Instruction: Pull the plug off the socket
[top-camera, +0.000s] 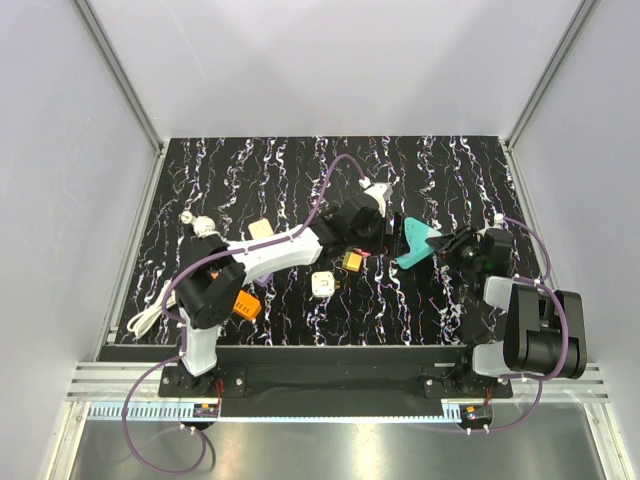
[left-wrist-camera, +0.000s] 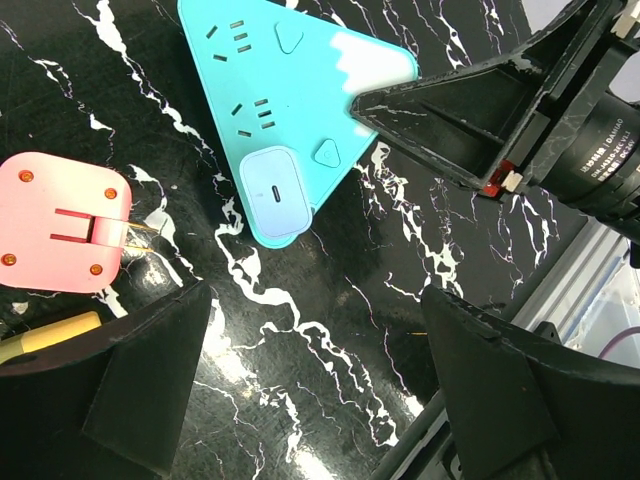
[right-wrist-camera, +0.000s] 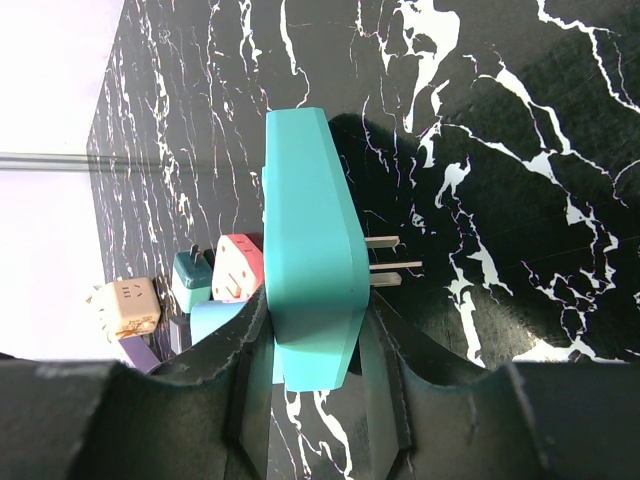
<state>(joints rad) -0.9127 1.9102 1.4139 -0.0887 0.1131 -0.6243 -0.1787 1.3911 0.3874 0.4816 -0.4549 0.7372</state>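
A teal triangular socket (left-wrist-camera: 270, 80) with a white corner is held off the black marble table. A pale blue plug (left-wrist-camera: 275, 190) is seated in its face near one corner. My right gripper (right-wrist-camera: 318, 320) is shut on the socket (right-wrist-camera: 310, 250), seen edge-on, with the plug (right-wrist-camera: 215, 320) on the left face and metal prongs (right-wrist-camera: 392, 267) on the right. In the top view the right gripper (top-camera: 447, 245) holds the socket (top-camera: 415, 247) at centre right. My left gripper (left-wrist-camera: 315, 295) is open and empty, and sits at table centre (top-camera: 368, 215).
A pink adapter (left-wrist-camera: 65, 220) lies left of the socket, with a yellow piece (left-wrist-camera: 40, 335) below it. A teal adapter (right-wrist-camera: 190, 280) and a beige one (right-wrist-camera: 130, 305) lie beyond. Orange (top-camera: 247, 305), white (top-camera: 325, 285) and yellow (top-camera: 352, 262) adapters lie near the left arm.
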